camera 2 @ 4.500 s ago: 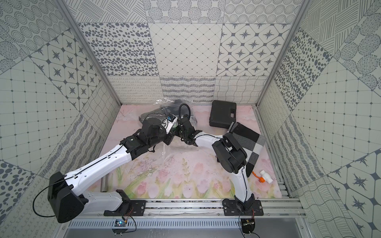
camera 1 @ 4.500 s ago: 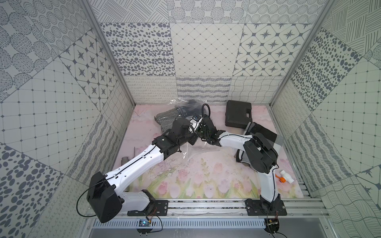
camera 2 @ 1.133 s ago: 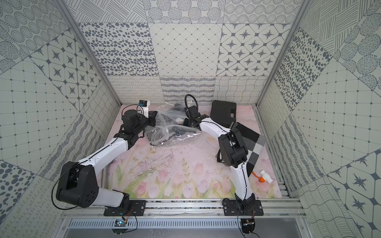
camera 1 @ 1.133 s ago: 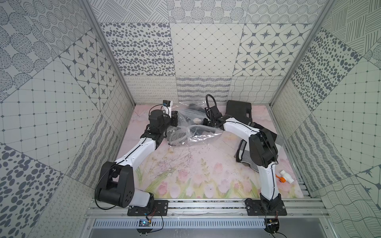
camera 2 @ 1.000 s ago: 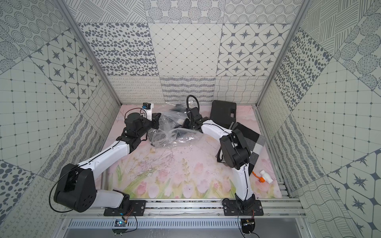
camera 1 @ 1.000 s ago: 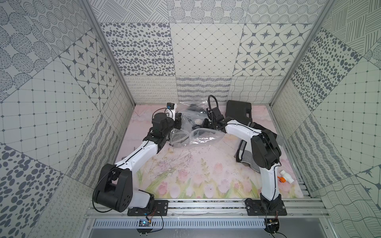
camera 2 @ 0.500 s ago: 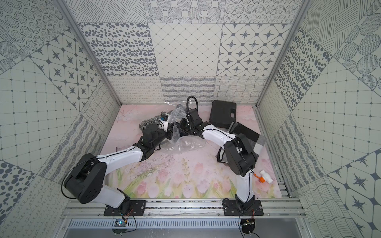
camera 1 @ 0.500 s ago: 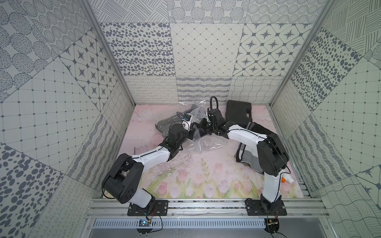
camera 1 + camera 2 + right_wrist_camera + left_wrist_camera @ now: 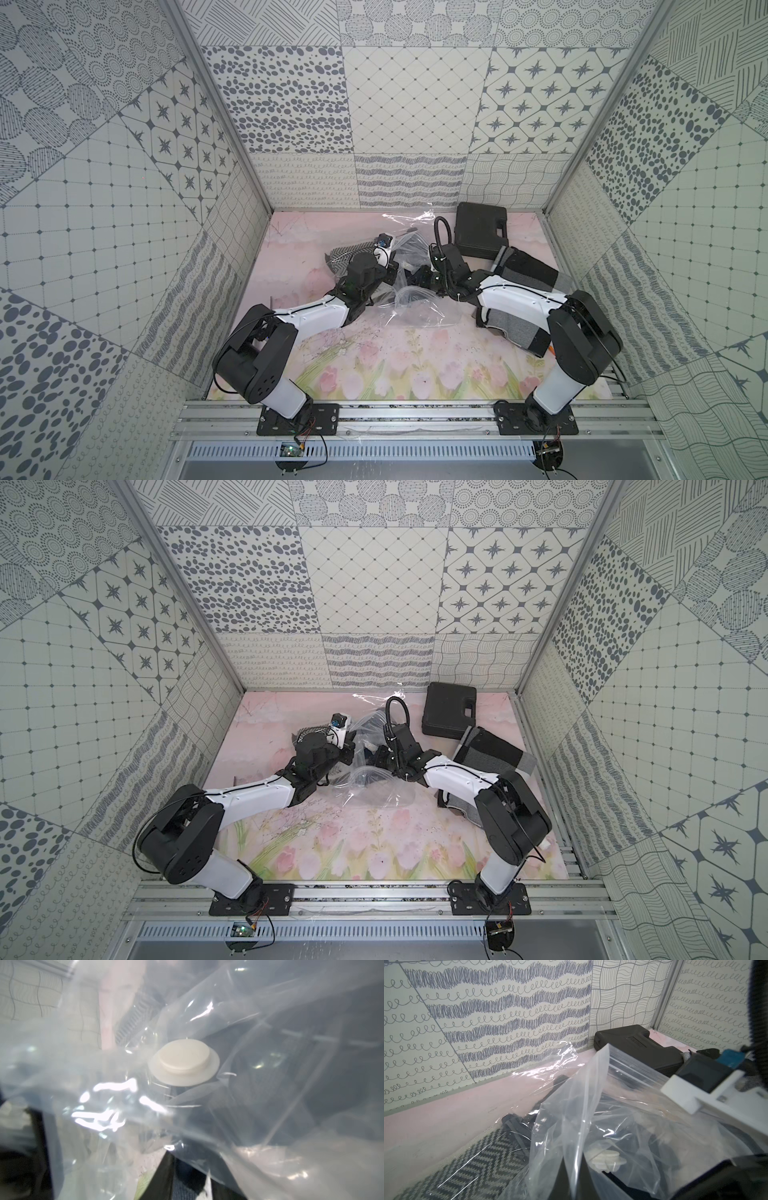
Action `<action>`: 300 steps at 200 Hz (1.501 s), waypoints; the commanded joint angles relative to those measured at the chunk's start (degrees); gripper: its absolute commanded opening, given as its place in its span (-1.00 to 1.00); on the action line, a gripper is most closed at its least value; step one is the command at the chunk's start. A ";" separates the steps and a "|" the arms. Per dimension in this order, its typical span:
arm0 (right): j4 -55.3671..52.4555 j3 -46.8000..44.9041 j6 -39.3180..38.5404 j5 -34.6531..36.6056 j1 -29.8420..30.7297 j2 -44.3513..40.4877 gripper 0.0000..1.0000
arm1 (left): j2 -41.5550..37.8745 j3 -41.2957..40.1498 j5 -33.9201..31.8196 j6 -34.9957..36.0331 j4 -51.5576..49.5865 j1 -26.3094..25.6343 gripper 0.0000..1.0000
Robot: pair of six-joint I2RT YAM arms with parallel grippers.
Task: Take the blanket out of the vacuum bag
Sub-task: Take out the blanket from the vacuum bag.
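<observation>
The vacuum bag [image 9: 415, 307] [image 9: 374, 789] is a crumpled clear heap mid-mat between both arms. Its round white valve cap [image 9: 184, 1062] [image 9: 606, 1158] shows in both wrist views. My left gripper [image 9: 390, 276] [image 9: 573, 1178] is shut on a fold of the bag's plastic. My right gripper [image 9: 417, 276] [image 9: 187, 1178] faces it, fingers apart, with bag film draped over them. The blanket [image 9: 347, 253] [image 9: 309, 732] [image 9: 477, 1159], grey with a herringbone weave, lies behind the left gripper. Loose film covers part of the blanket; I cannot tell if any of it is inside.
A black hard case [image 9: 480, 230] [image 9: 449, 712] lies at the back right against the wall. A grey and black folded cloth [image 9: 523, 270] is spread under the right arm. Patterned walls enclose the mat on three sides.
My left arm is in the middle, as before, and so is the bag. The blanket now lies behind it. The right gripper's fingers have parted.
</observation>
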 commanded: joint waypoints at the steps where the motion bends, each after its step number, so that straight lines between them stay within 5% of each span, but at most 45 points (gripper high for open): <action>1: 3.55 2.08 -5.00 -0.12 -0.20 2.81 0.24 | -1.62 0.78 -3.32 2.36 -0.92 -0.65 -1.00; 17: 1.91 2.79 -7.25 2.96 -0.92 2.81 0.31 | -3.30 0.27 -3.74 2.67 -2.38 -0.74 -1.00; 46: -7.23 7.75 -11.01 7.17 -2.68 6.43 0.73 | -8.64 -0.18 0.97 2.76 -6.88 -0.74 -1.00; 87: -10.47 5.04 -9.23 8.11 -6.68 9.73 0.87 | -17.01 3.04 5.87 7.17 -18.34 -0.77 -1.00; 117: -6.17 1.57 -6.91 4.87 -9.94 11.01 0.90 | -20.06 6.91 6.85 11.39 -27.79 -0.61 0.16; 163: 0.04 2.86 -6.75 1.94 -12.28 14.00 0.94 | -20.84 14.27 7.37 11.41 -37.85 1.68 0.71; 205: 0.87 4.84 -7.64 -0.21 -12.69 13.85 0.97 | 2.53 37.16 -6.24 -2.74 -59.40 15.29 0.79; 228: 2.44 2.90 -7.08 -0.82 -13.25 12.72 0.97 | 13.70 49.37 -1.59 -11.08 -67.52 21.11 0.75; 252: 4.12 1.77 -6.34 -2.90 -14.17 12.70 0.97 | 25.59 64.15 -0.45 -8.67 -72.95 24.31 0.76; 283: 4.95 1.22 -6.18 -3.97 -14.55 12.38 0.97 | 47.06 94.26 15.28 -11.29 -92.01 30.16 0.76; 300: 5.56 1.10 -6.00 -4.66 -14.60 12.52 0.97 | 53.17 101.69 18.11 -10.41 -97.12 30.67 0.76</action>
